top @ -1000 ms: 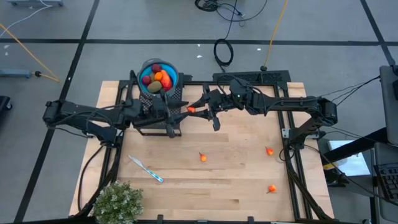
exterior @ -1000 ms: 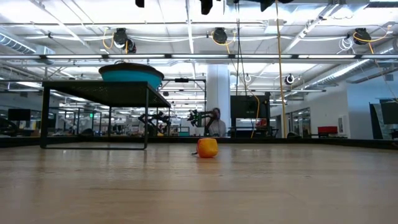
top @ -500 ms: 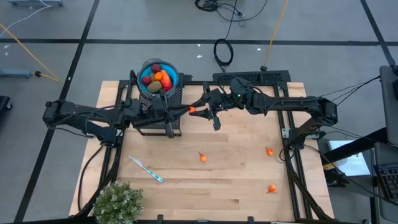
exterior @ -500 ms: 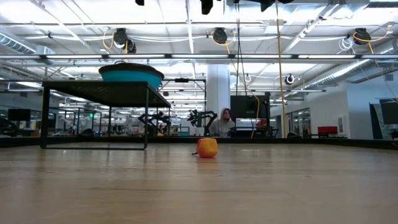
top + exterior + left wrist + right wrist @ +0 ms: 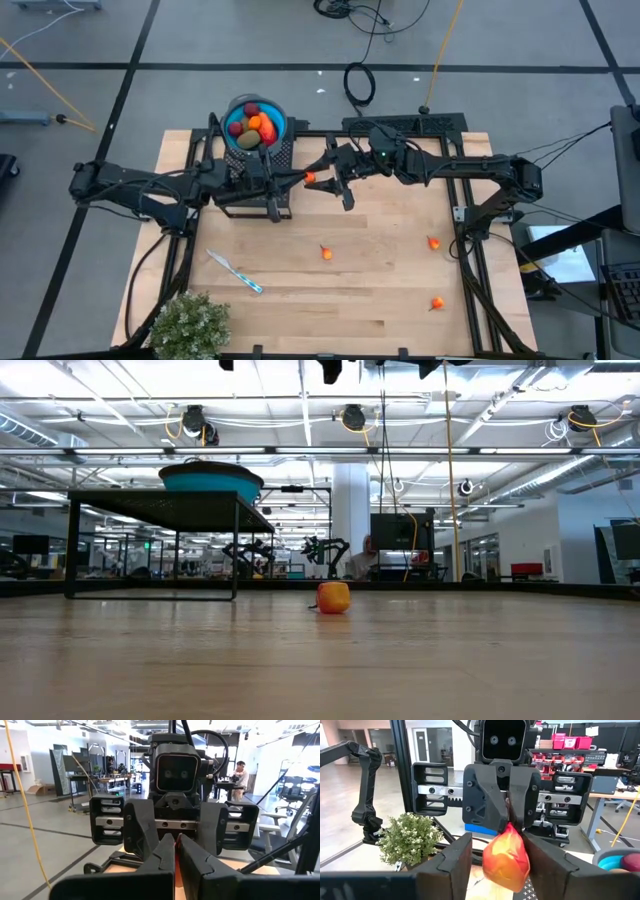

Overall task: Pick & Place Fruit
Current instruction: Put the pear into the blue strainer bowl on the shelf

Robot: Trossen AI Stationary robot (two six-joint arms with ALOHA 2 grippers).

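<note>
Beside the bowl (image 5: 254, 124), both end effectors meet

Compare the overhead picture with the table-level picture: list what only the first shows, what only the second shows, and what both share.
Only the overhead view: both arms meeting by the stand, the left gripper and the right gripper on one small red-orange fruit; the fruit pile inside the blue bowl; the blue-and-white stick; the green plant; two more orange fruits at the right.

Only the table-level view: the room behind, with its ceiling lights.

Both: the blue bowl on its black stand, the wooden table, and an orange fruit lying loose.
</note>
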